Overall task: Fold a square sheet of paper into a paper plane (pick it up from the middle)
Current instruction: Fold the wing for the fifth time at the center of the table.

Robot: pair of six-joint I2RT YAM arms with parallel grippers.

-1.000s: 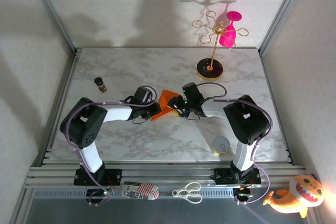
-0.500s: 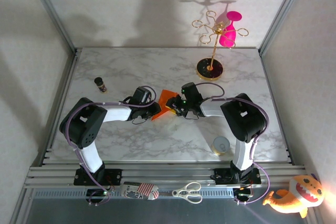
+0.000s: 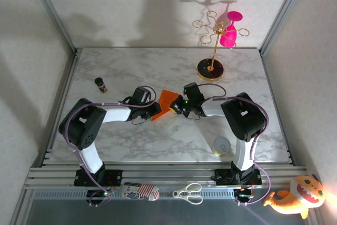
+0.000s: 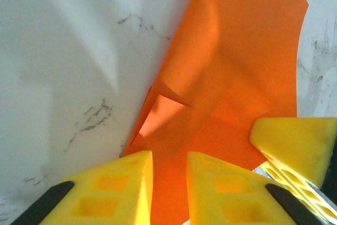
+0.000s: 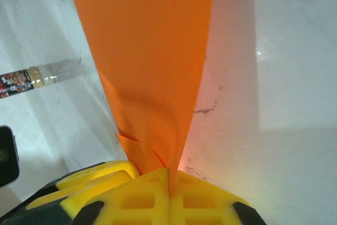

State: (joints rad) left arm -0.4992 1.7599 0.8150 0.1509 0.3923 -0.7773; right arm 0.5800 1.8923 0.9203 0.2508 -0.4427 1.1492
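The square sheet of paper (image 3: 167, 100) is bright orange, partly folded and creased, and sits at the middle of the marble table between my two grippers. My right gripper (image 5: 169, 175) is shut on its near edge, and the sheet (image 5: 147, 51) rises away from the closed yellow fingertips. My left gripper (image 4: 169, 183) stands slightly open at the paper's left corner, with the orange paper (image 4: 237, 61) running through the narrow gap between its fingers (image 4: 124, 185). A yellow finger of the right gripper (image 4: 295, 140) shows beside it. In the top view the left gripper (image 3: 157, 110) and right gripper (image 3: 177, 108) nearly meet.
A small spice bottle (image 3: 100, 85) lies at the left. A gold stand (image 3: 210, 68) with a pink glass (image 3: 229, 32) is at the back right. A small round tin (image 3: 222, 146) sits near the right arm's base. Scissors (image 3: 188, 193) and an orange plush toy (image 3: 295, 197) lie off the table's front edge.
My right gripper has closed onto the paper's edge. The left gripper's jaws have parted a little. Both arms have barely shifted.
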